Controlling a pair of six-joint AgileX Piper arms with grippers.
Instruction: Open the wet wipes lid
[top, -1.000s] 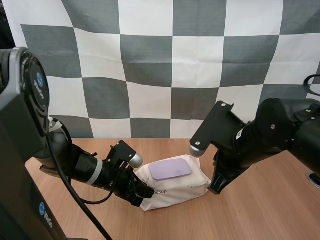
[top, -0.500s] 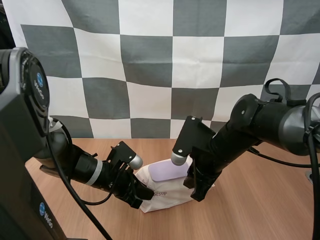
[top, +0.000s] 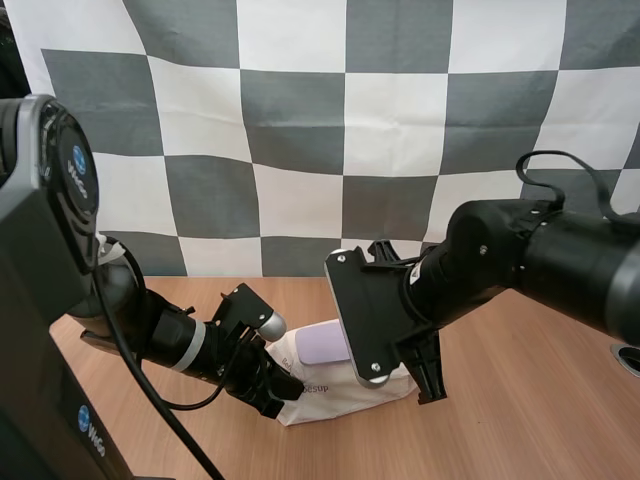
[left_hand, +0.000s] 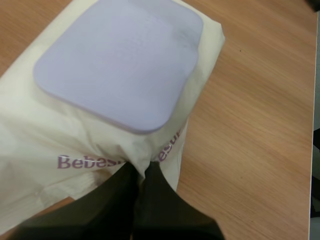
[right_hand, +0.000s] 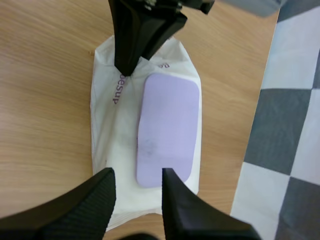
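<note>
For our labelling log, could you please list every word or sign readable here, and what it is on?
"Bebes": purple print on the wet wipes pack, cut off where the left end effector pinches the wrapper.
"esu": same print, past the fold.
Lid: no text.
White lettering on the left arm's casing: too small to read.

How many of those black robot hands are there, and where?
2. The left hand pinches the wipes pack at one end; the right hand stands open over the other end, by the purple lid.
</note>
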